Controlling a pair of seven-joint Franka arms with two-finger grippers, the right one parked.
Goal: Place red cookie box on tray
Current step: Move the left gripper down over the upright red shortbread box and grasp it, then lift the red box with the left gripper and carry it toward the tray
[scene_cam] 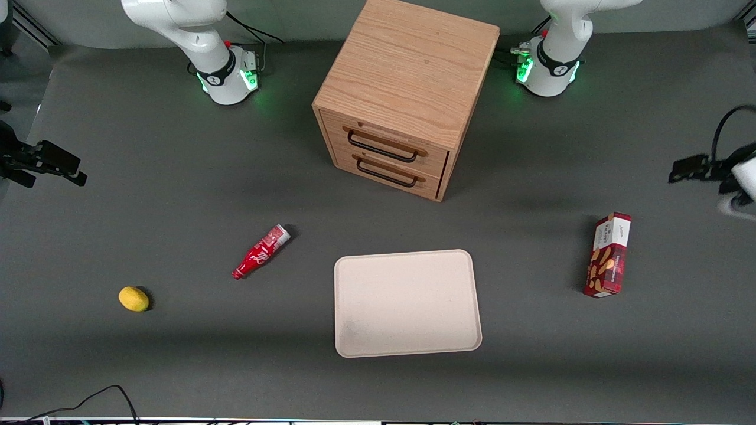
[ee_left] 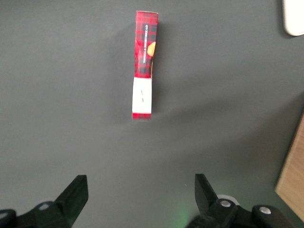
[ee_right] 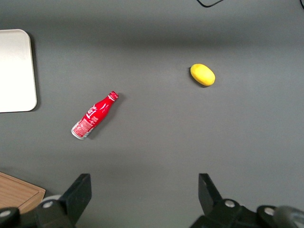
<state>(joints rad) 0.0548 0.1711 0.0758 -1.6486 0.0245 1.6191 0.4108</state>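
The red cookie box (scene_cam: 608, 255) lies flat on the gray bench (scene_cam: 177, 354), toward the working arm's end. It is a long, thin box with a white part at one end and cookie pictures on its side. Nothing touches it.

The tray (scene_cam: 407, 303) is big, flat and beige. It sits near the middle of the bench, close to the edge nearest the front camera. The tray is bare. The box and the tray are well apart, with gray bench between them.

The gripper (ee_left: 140, 190) hangs in the air over the working arm's end of the bench, near the cookie box (ee_left: 143, 66). In the left wrist view, its two black fingers (ee_left: 76, 194) are spread wide and hold nothing. The box lies on the bench some way ahead of the fingers, with its white end nearest to them. A corner of the tray (ee_left: 294, 19) peeks in at the edge of that view.

A wooden cabinet (scene_cam: 407, 88) with two drawers stands farther from the front camera than the tray. Both drawers look closed. A small red bottle (scene_cam: 260, 252) lies on its side, beside the tray toward the parked arm's end. A yellow lemon (scene_cam: 133, 298) sits still nearer that end.
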